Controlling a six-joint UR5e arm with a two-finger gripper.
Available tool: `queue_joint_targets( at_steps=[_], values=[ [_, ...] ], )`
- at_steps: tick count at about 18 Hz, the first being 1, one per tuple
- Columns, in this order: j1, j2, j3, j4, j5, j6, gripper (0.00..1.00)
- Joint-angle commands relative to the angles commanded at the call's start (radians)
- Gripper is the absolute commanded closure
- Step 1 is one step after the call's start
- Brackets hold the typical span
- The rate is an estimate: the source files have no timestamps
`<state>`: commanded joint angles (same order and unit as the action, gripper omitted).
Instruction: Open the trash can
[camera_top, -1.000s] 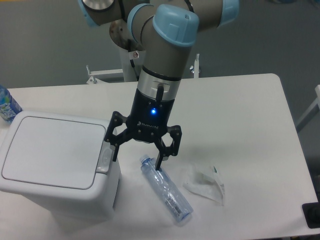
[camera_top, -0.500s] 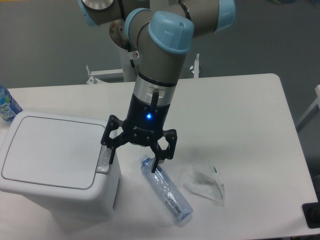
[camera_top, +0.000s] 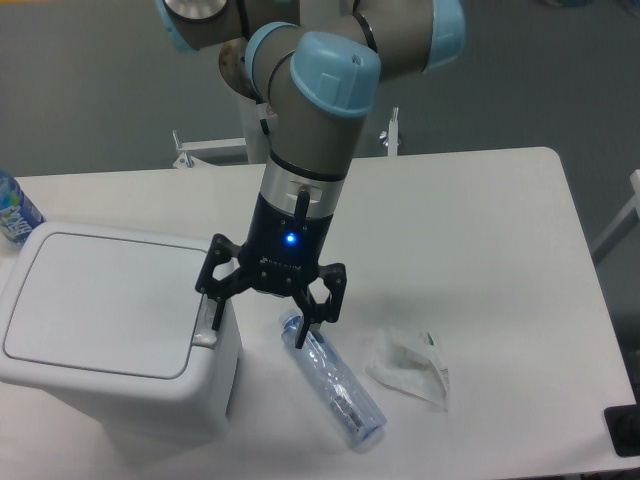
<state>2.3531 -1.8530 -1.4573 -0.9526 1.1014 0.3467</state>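
The white trash can (camera_top: 100, 330) stands at the table's front left with its flat lid shut. Its grey push-button latch (camera_top: 207, 323) is on the right rim. My gripper (camera_top: 260, 325) is open and empty, pointing down. Its left fingertip (camera_top: 216, 318) is right at the latch; whether it touches I cannot tell. Its right fingertip (camera_top: 303, 333) hangs over the neck of a lying bottle.
A clear plastic bottle (camera_top: 332, 379) lies on the white table (camera_top: 480, 230) just right of the can. A crumpled clear wrapper (camera_top: 410, 366) lies further right. A blue-labelled bottle (camera_top: 14, 211) stands at the far left edge.
My gripper has moved a little left and down, bringing its left finger onto the can's latch edge. The lid stays shut.
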Motion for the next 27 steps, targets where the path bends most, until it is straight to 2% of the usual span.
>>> queue_joint_targets(
  at_steps=[10, 15, 18, 20, 27],
  values=[
    [0.000, 0.000, -0.002, 0.000, 0.000, 0.000, 0.00],
    [0.000, 0.002, 0.017, -0.002, 0.000, 0.005, 0.00],
    [0.014, 0.002, 0.034, 0.024, 0.000, 0.006, 0.00],
    [0.067, -0.002, 0.038, 0.032, 0.003, 0.009, 0.00],
    [0.238, -0.084, 0.035, 0.032, 0.009, 0.150, 0.00]
  ],
)
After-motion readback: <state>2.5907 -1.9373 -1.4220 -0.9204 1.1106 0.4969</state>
